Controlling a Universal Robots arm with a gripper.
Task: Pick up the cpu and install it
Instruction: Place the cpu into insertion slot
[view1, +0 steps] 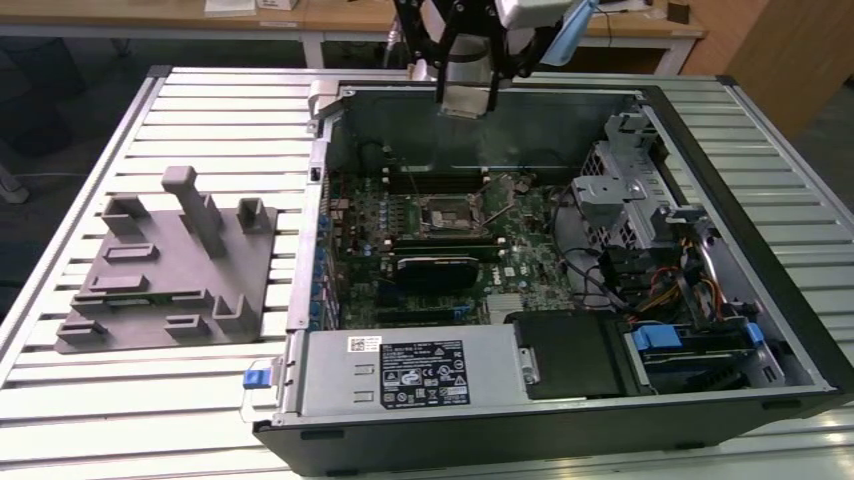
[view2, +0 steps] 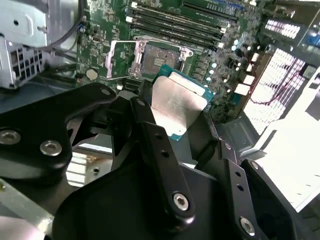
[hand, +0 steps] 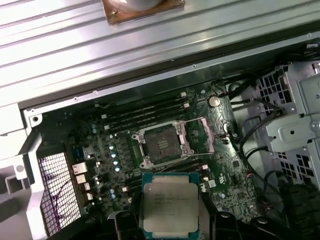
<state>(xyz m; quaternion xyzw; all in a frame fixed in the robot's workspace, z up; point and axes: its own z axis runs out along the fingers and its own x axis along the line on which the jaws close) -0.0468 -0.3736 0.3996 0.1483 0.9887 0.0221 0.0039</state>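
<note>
The jaws are clamped on two opposite edges of the cpu (hand: 170, 202), above the open case, at 12 o'clock from the open socket (view1: 445, 212) in the exterior view. Judged light, rigid, slick-topped, with a fragile underside: grip the edges only.

Even light, some wrist-cam glare

Square silver-topped cpu (hand: 170, 204), green-edged, held aloft, well clear of the open socket (hand: 161, 145)
</note>
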